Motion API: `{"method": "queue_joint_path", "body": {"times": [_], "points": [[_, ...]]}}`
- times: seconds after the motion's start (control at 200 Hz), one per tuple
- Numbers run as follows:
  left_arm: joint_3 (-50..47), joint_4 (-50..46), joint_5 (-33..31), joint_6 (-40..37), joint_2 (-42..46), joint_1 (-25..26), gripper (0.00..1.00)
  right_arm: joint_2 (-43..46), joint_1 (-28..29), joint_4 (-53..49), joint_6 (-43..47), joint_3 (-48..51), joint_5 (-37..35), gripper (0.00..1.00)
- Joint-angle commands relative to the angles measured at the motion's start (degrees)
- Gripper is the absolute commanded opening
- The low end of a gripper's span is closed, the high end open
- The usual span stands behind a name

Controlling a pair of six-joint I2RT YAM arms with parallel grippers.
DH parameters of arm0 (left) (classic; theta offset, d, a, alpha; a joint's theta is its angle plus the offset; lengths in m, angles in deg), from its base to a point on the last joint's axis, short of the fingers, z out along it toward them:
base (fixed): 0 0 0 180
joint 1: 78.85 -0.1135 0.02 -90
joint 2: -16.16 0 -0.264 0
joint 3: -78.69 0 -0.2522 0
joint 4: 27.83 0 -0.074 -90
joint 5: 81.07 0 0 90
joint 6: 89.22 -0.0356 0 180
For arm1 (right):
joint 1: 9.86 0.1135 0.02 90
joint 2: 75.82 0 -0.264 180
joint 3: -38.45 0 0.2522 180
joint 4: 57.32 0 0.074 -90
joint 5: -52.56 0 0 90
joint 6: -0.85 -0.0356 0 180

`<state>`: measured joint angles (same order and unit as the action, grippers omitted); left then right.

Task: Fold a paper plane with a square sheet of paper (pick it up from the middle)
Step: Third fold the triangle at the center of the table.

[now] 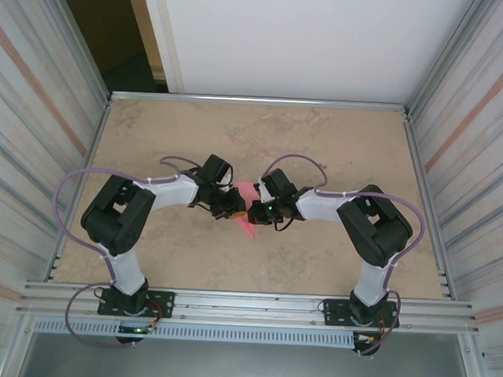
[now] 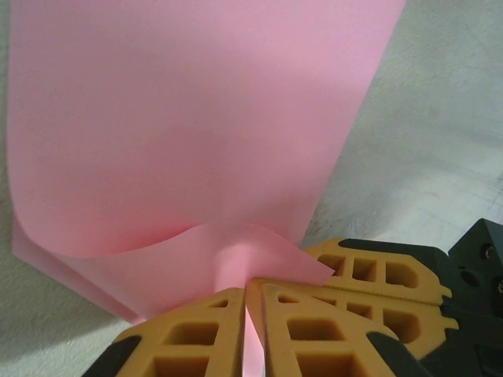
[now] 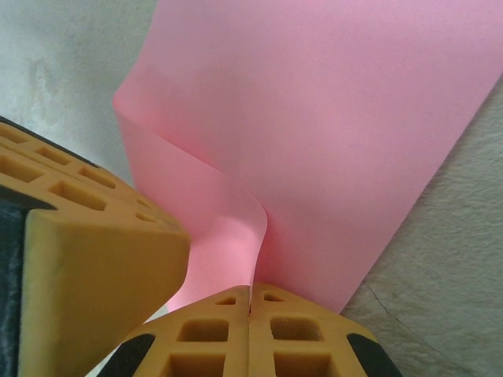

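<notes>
Left wrist view has the left gripper (image 2: pixel 250 292) slightly open around a raised pinch of the pink sheet of paper (image 2: pixel 189 118), the right gripper (image 3: pixel 250 297) clamped on it just beside, in the middle of the bench (image 1: pixel 340 143); any uneven pull could tear the sheet or skew its crease.

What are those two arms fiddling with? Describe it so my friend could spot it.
On the beige table, look at the middle. Pinched by the right claw, with the left claw slightly open around it, is a pink sheet of paper, curling up between them. It is thin and bright pink against the pale beige surface.
</notes>
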<state>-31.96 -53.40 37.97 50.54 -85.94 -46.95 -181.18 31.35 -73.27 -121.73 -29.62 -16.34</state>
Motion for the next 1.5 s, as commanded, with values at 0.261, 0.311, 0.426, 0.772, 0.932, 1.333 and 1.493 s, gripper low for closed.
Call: {"method": "queue_joint_path", "body": {"times": [0.261,0.311,0.426,0.772,0.932,1.333,1.493], "points": [[0.6,-5.0,-2.8,-0.3,-1.4,0.1,0.14,-3.1,0.1,-5.4,-0.6,0.7,-2.5,0.09],[0.3,-5.0,-3.2,-0.1,-1.1,0.1,0.14,-3.1,0.0,-5.4,-0.7,0.7,-2.5,0.11],[-0.2,-5.0,-3.5,0.1,-0.7,0.0,0.14,-3.2,0.0,-5.4,-0.6,0.7,-2.6,0.13],[-0.7,-4.4,-3.6,0.4,-2.4,-0.2,0.14,-2.4,0.0,-5.8,-1.0,0.6,-2.8,0.15],[-1.4,-4.4,-3.9,0.4,-3.8,-0.4,0.13,0.8,-0.7,-6.2,-2.5,0.7,-2.1,0.21],[-3.2,-4.2,-4.3,1.0,-5.7,-0.8,0.12,11.0,-2.2,-8.3,-3.3,2.6,-0.2,0.23],[-3.2,-4.5,-4.6,1.2,-5.8,-0.8,0.12,8.6,0.8,-9.1,-1.1,0.5,2.4,0.10]]}}
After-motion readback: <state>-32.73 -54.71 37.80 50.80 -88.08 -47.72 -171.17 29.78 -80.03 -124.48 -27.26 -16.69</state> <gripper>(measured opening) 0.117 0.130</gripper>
